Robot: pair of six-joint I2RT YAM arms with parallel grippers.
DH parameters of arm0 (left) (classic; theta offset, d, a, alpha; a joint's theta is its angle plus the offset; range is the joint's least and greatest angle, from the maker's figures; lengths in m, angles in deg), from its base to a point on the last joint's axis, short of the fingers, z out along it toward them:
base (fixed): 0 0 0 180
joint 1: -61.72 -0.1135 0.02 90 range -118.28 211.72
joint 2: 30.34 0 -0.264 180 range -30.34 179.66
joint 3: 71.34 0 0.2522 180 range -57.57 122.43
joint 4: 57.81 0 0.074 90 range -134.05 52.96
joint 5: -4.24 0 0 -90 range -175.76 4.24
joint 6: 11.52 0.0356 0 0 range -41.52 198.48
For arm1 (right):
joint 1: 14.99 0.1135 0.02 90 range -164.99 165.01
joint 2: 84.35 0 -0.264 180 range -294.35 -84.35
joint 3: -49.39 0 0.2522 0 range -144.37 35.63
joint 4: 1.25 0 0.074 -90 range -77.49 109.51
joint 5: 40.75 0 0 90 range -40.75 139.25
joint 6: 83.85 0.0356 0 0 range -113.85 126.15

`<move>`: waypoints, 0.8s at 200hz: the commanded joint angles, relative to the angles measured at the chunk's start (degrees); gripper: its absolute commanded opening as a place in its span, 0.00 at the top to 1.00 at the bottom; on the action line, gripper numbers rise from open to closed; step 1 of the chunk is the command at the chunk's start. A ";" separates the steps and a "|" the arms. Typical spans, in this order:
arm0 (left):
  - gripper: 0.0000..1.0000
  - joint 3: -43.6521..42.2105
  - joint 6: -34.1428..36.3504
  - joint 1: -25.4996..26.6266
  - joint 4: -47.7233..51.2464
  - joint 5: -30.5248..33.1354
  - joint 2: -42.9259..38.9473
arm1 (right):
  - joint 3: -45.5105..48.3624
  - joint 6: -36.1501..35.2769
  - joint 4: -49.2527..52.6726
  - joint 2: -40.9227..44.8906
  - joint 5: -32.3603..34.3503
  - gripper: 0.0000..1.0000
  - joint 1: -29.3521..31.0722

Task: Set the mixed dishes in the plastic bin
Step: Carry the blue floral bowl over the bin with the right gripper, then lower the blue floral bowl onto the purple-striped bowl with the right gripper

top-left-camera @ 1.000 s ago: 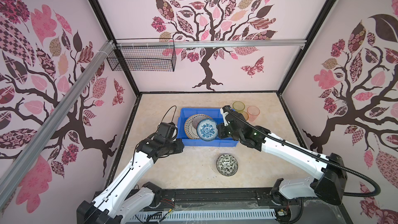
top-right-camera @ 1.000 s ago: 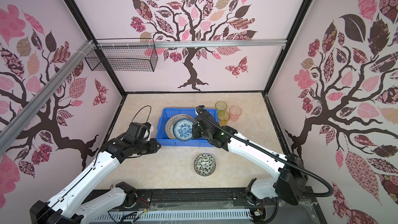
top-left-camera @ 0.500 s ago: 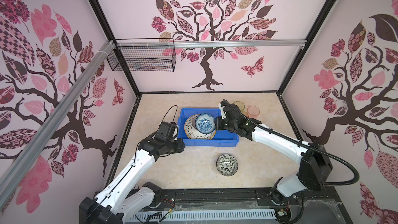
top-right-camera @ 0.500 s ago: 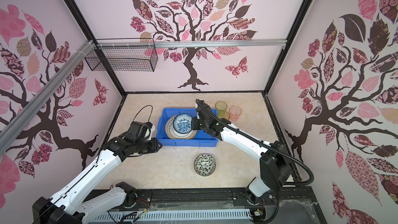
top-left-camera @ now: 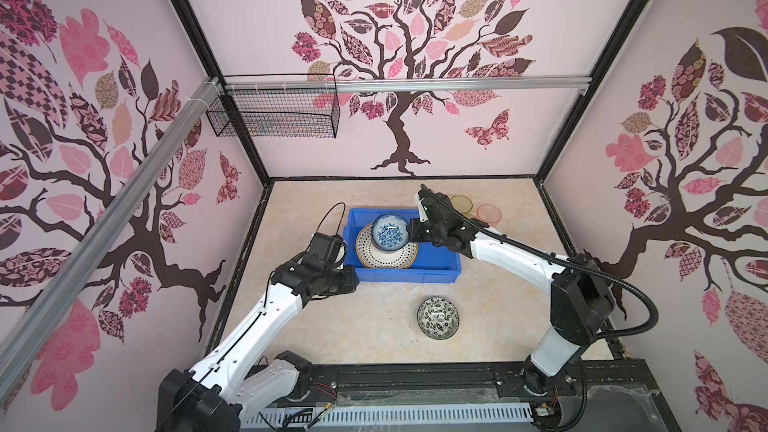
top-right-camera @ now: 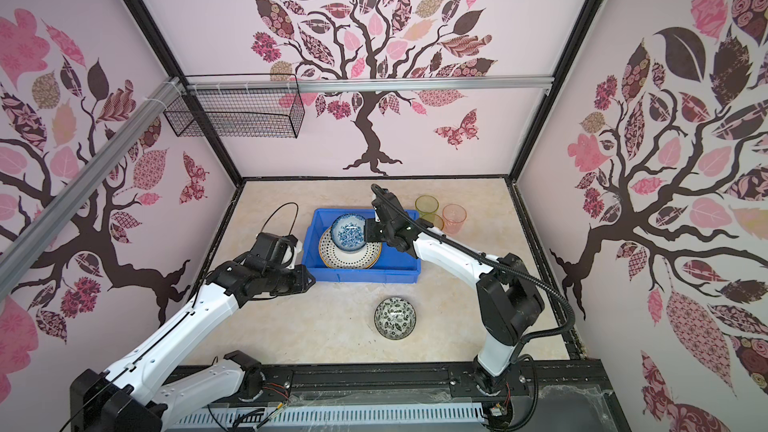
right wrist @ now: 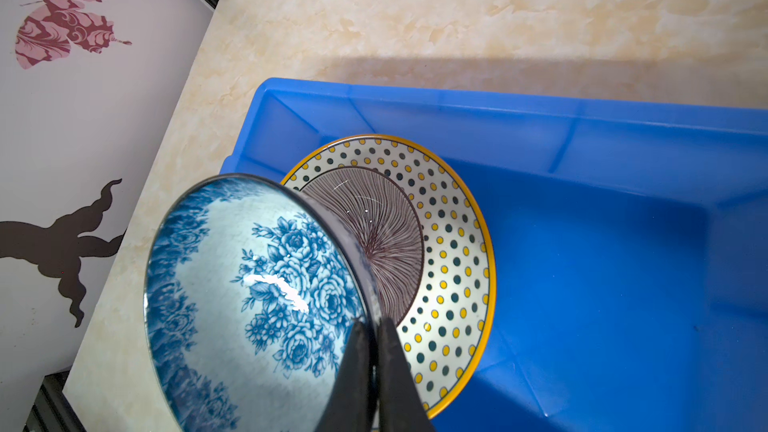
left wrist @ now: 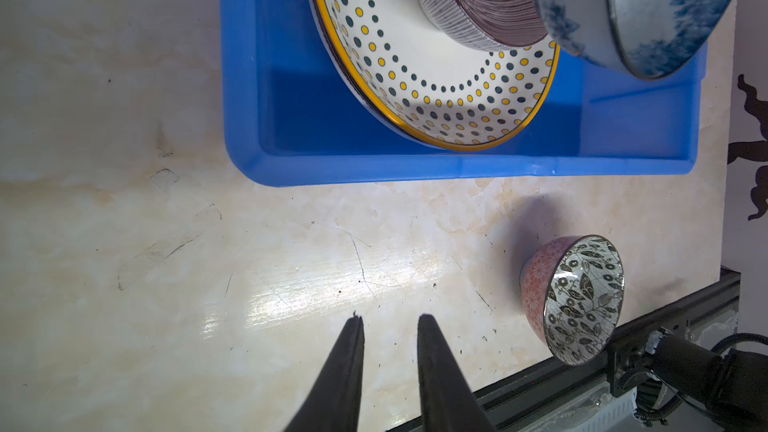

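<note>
The task is judged to be somewhat past its middle. In both top views the plastic bin [top-left-camera: 407,275] is seen on the table, and a dotted-rim plate [top-left-camera: 386,258] is already laid in its left part; in the left wrist view a dark edge under this plate suggests at least one more plate below, but how many cannot be told. A purple-striped bowl [right wrist: 386,243] is set on the dotted plate. The blue floral bowl [right wrist: 249,297] is held tilted over the striped bowl by the right gripper [right wrist: 376,324], whose fingers are pressed together on the bowl's rim; it is not yet released, and whether it already touches the bowl below cannot be told. The left gripper [left wrist: 391,320] is empty, its fingers a little apart, and it hangs over bare table near the bin's front wall. Outside the bin are left the black-white leafy bowl [top-left-camera: 438,317], standing alone on the table in front of the bin, and the translucent cups [top-right-camera: 454,218] grouped just beside the bin's far right corner, one of them partly hidden behind the right arm.
</note>
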 commanded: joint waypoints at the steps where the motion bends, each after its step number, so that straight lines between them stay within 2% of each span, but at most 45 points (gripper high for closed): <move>1: 0.73 1.81 1.09 -0.39 -1.64 -0.62 0.31 | -3.31 0.05 -2.58 -2.42 -0.92 1.00 -0.79; 160: 0.73 1.58 1.01 -0.47 -2.53 -1.50 1.83 | -5.35 0.91 -2.48 -8.75 -3.47 1.00 -1.99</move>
